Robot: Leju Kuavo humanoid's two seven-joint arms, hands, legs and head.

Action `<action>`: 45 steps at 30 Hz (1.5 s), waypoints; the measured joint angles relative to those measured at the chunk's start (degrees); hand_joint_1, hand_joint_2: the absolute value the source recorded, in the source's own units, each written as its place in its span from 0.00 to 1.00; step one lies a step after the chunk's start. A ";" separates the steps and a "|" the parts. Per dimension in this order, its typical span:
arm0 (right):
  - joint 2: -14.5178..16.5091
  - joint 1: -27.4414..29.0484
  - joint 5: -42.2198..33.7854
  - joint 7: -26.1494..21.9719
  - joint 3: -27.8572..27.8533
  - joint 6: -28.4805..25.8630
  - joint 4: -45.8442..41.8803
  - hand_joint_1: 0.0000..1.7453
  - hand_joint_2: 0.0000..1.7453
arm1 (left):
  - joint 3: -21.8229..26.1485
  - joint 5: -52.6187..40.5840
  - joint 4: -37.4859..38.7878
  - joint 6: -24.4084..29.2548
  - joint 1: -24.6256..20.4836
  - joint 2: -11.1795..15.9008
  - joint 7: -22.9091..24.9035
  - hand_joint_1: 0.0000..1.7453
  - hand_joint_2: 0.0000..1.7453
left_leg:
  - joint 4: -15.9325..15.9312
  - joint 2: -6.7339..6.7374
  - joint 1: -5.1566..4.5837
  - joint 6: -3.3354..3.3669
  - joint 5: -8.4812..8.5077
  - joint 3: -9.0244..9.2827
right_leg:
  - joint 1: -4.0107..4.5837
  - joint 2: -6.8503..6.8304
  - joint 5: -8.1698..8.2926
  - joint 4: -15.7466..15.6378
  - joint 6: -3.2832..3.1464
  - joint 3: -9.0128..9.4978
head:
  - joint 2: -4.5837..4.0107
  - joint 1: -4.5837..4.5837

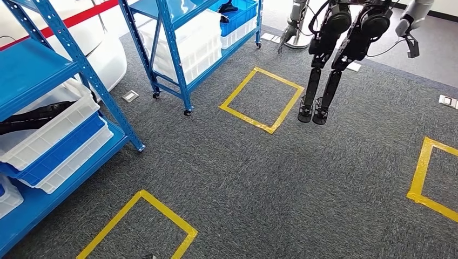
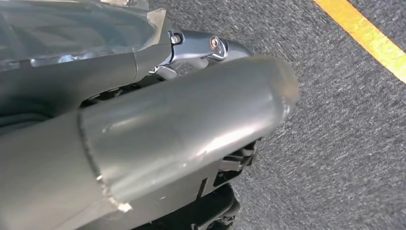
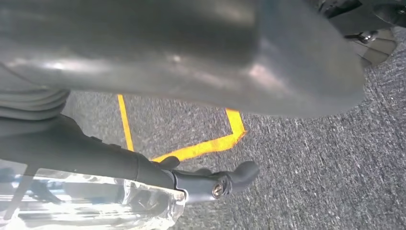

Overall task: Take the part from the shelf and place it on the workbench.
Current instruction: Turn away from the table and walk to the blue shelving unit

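Beyond both hands: carpet only, part w/ yellow tape.
L hand, R hand hanging, nothing held; finger state cannot tell.

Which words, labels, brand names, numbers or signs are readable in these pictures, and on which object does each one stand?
No readable text in any view.
Blue shelf, white bins and blue bin: no label visible.
Yellow tape squares on the carpet: plain lines, no characters.
Small floor plates: too small to show any writing.
Other robot standing behind: no marking legible.
Left robot hand and right robot hand: no print seen.
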 joint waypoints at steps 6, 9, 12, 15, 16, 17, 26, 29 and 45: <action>0.05 0.40 1.07 -0.05 -1.75 0.01 0.01 0.00 0.00 | -0.17 -0.51 -0.09 0.18 0.47 0.10 -0.02 0.00 0.00 | 14.48 5.89 -0.44 -0.33 -6.40 -6.64 | 0.82 -4.88 -0.45 -0.07 -1.58 0.11 | 0.00 -0.75; 0.27 0.25 1.94 -0.18 -2.59 0.07 -0.01 0.00 0.00 | -0.31 -0.51 -0.11 -0.29 0.54 0.20 0.34 0.00 0.00 | 5.84 8.88 -1.14 0.96 -2.01 -1.91 | 1.30 -7.10 -0.75 -0.08 -1.76 0.45 | 0.00 -0.75; 0.52 0.16 3.22 -0.32 -3.45 0.15 -0.02 0.00 0.00 | -0.48 -0.42 -0.19 -0.73 0.49 0.22 0.54 0.00 0.00 | 0.07 12.20 -2.33 2.03 -1.00 0.86 | 1.87 -8.91 -1.17 -0.08 -1.39 0.66 | 0.00 -0.70; 0.74 -0.08 4.54 -0.51 -4.08 0.28 -0.21 0.00 0.00 | -0.49 0.04 -0.23 -0.93 0.55 0.21 0.82 0.00 0.00 | -1.03 9.71 -2.03 2.44 -0.37 1.17 | 2.07 -9.20 -1.83 0.40 -0.72 0.85 | 0.00 -0.66; 0.80 -0.19 4.87 -0.58 -4.29 0.40 -0.29 0.00 0.00 | -0.49 0.19 -0.25 -0.98 0.55 0.20 0.92 0.00 0.00 | -1.49 8.86 -1.75 2.65 -0.01 1.47 | 2.01 -7.52 -2.61 1.80 -0.60 0.35 | 0.00 -0.59; 0.81 -0.23 5.16 -0.63 -4.53 0.53 -0.36 0.00 0.00 | -0.49 0.27 -0.26 -1.08 0.54 0.17 0.98 0.00 0.00 | -1.84 8.05 -1.44 2.80 0.27 1.71 | 1.91 -5.30 -3.90 4.45 -0.59 -0.86 | 0.00 -0.47; 0.82 -0.05 7.37 -0.84 -6.53 1.12 -0.30 0.00 0.00 | -0.50 0.53 -0.36 -1.95 0.54 0.21 0.88 0.00 0.00 | -0.90 -0.17 -0.80 1.79 -0.14 1.70 | 0.32 1.99 -0.37 1.28 1.67 -1.13 | 0.00 -0.08; 0.91 -0.30 7.80 -0.89 -6.91 1.12 -0.28 0.00 0.00 | -0.47 0.62 -0.36 -1.99 0.59 0.29 0.62 0.00 0.00 | -0.55 -1.54 -0.76 1.22 -0.27 1.02 | 0.38 1.34 0.05 0.21 0.31 -0.43 | 0.00 -0.16; 1.55 -0.81 9.29 -0.95 -8.15 1.21 -0.41 0.00 0.00 | -0.43 0.77 -0.41 -1.61 0.90 0.46 0.05 0.00 0.00 | -0.68 9.79 -2.53 2.93 -0.44 0.80 | 2.38 -9.23 -1.99 -0.09 -1.27 1.48 | 0.00 -0.88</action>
